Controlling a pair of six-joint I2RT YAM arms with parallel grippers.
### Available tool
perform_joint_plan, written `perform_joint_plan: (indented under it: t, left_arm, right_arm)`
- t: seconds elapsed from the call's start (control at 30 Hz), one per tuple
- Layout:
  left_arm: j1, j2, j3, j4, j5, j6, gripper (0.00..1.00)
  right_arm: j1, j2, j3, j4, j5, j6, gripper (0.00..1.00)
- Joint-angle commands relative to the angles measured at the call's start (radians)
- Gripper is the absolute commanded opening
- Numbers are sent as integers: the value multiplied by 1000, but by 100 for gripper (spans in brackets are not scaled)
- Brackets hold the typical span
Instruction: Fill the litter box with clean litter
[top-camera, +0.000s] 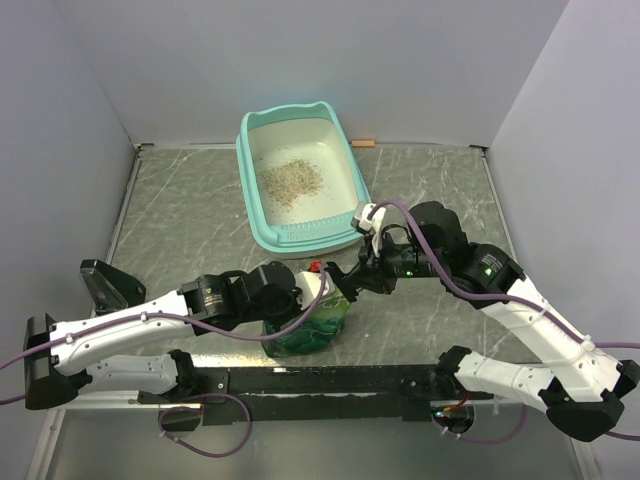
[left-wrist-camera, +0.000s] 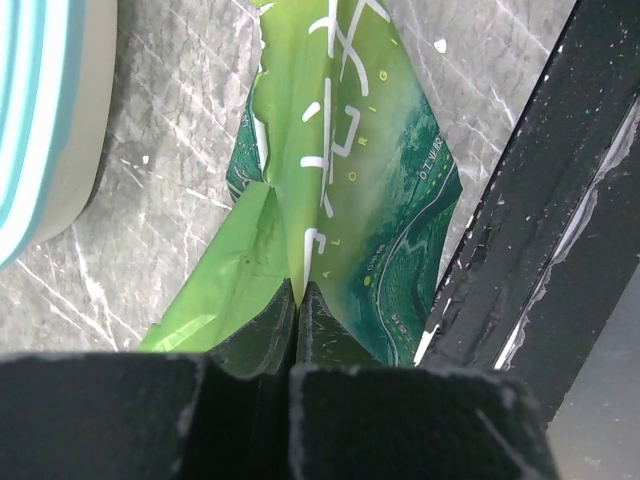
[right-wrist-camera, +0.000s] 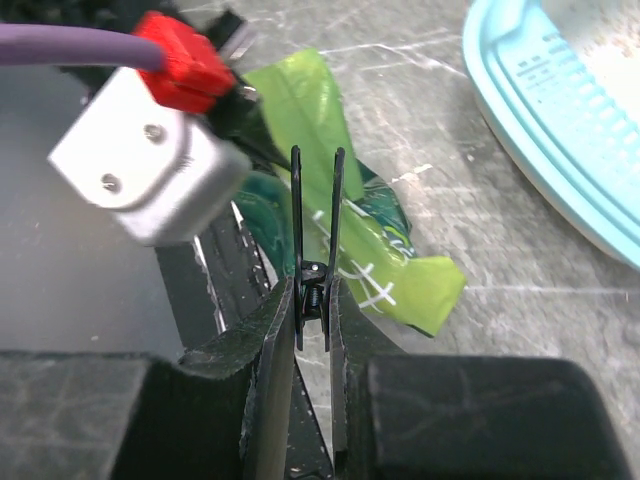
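The left gripper (left-wrist-camera: 297, 292) is clamped on a fold of the green bag (left-wrist-camera: 340, 170), just in front of the litter box (top-camera: 250, 205), where a little litter (top-camera: 292, 180) lies. The right gripper (right-wrist-camera: 313, 310) pinches a thin black tool (right-wrist-camera: 338, 230), possibly scissors. The next move probably calls for opening the bag.

Bag (top-camera: 322, 325) mostly covered from above; print unreadable there. Box (left-wrist-camera: 45, 130) cut off by left wrist view's edge, inside unseen.

Bright, even light; faint shadows; sheen on the green bag (left-wrist-camera: 350, 170); left tool (left-wrist-camera: 297, 292) soft-focused close-up.
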Motion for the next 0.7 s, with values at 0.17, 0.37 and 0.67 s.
perform_joint_plan:
  t: [0.17,0.37,0.67]
  left_arm:
    - [8,-69,-38,25,34,57,1]
    - [8,-134,-87,83,92,58,1]
    - [6,-175,-117,120,114,56,1]
  right_arm:
    - [-10,10,-55,122,-189,-230,0]
    - [-62,39,-112,192,-419,-396,0]
    - [-120,82,-150,235,-623,-572,0]
